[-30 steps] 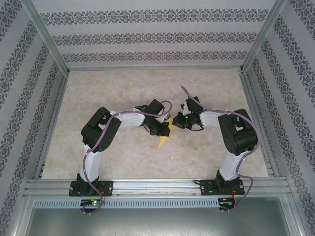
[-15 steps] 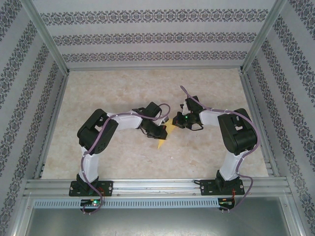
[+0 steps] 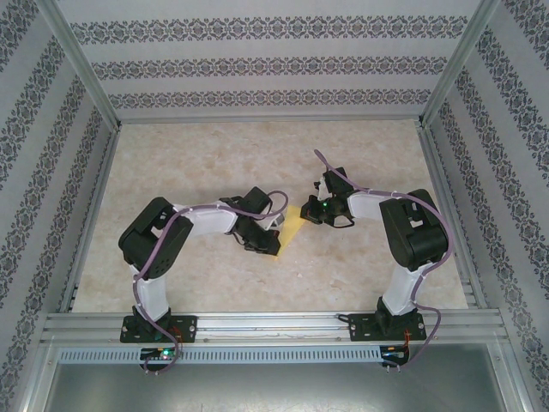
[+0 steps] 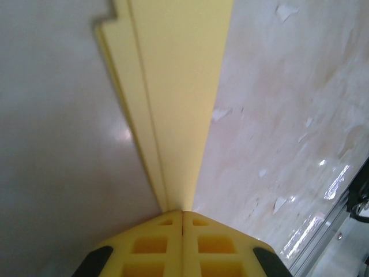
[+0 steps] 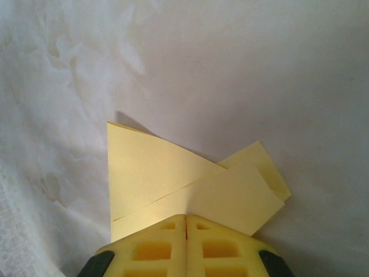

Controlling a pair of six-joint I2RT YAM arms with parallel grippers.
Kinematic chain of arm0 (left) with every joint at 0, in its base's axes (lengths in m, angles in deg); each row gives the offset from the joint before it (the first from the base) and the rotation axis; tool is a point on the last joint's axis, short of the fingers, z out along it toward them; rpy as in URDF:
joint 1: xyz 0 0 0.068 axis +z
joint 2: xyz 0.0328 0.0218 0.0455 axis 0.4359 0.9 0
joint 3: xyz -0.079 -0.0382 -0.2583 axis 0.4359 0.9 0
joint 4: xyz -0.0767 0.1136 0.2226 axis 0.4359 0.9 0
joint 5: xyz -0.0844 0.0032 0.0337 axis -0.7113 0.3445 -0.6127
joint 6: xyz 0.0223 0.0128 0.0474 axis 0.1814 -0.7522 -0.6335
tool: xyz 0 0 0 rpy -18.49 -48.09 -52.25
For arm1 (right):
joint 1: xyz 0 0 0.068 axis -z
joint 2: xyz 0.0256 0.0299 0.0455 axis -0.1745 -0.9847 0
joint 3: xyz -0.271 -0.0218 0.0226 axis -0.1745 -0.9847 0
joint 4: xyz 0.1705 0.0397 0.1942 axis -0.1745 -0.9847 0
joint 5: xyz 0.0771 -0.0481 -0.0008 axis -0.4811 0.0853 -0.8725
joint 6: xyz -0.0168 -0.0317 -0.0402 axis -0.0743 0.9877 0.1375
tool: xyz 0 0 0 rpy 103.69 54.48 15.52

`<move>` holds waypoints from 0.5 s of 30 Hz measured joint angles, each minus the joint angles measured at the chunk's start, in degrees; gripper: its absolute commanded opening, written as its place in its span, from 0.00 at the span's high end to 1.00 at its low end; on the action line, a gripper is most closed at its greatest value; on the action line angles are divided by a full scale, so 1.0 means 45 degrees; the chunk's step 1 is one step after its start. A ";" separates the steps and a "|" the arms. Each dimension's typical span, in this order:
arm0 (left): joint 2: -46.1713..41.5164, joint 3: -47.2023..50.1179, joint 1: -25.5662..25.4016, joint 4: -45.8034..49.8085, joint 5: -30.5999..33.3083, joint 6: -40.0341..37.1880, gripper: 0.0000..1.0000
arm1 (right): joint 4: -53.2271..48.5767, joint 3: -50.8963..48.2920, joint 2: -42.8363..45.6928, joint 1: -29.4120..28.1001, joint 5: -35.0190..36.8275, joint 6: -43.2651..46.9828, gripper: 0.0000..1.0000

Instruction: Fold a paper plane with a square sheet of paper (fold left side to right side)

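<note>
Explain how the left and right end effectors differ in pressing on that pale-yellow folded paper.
The left end effector presses on the pale-yellow folded paper at its near end; the right end effector presses down on its far end. Ahead of the left one the paper runs as a long narrow layered strip; ahead of the right one it spreads into overlapping triangular flaps. Both are yellow-tipped and shut.
</note>
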 measured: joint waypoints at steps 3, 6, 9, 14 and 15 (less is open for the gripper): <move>-0.0413 0.0219 -0.0034 0.0233 0.0005 0.0010 0.97 | 0.0000 0.0000 0.0005 0.0000 0.0000 0.0010 1.00; -0.0840 0.0136 -0.0034 0.0330 0.0000 0.0010 0.97 | 0.0000 0.0000 0.0005 0.0000 0.0000 0.0039 1.00; -0.0928 -0.0345 -0.0034 0.0350 -0.0024 0.0015 0.97 | 0.0000 0.0000 0.0005 0.0000 0.0000 0.0044 1.00; -0.0418 -0.1545 -0.0058 0.0316 -0.0165 0.0015 0.97 | -0.0005 0.0000 0.0005 0.0000 0.0000 0.0083 1.00; -0.0189 -0.1778 -0.0058 0.0277 -0.0185 0.0010 0.97 | -0.0005 0.0000 0.0005 0.0000 0.0000 0.0087 1.00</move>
